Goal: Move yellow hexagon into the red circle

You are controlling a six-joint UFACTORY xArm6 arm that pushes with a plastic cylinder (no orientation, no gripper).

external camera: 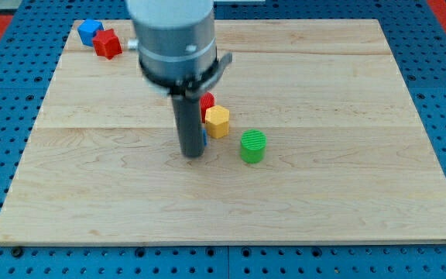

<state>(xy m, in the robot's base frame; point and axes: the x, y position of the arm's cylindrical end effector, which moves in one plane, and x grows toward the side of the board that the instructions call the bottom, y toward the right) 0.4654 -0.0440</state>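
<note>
The yellow hexagon (217,122) sits near the bench (362,194) centre, touching a red block (207,101) on its far side, mostly hidden by the rod. My tip (193,153) rests just left of the hexagon, probably placed for pushing it. A green cylinder (252,146) stands nearby, just right of the hexagon. There is no pincer and no container. A blue block (90,31) and another red block (108,43) sit at the far-left corner.

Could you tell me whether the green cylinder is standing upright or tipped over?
Upright: the green cylinder shows its round ribbed top face upward, standing apart from the yellow hexagon.
</note>
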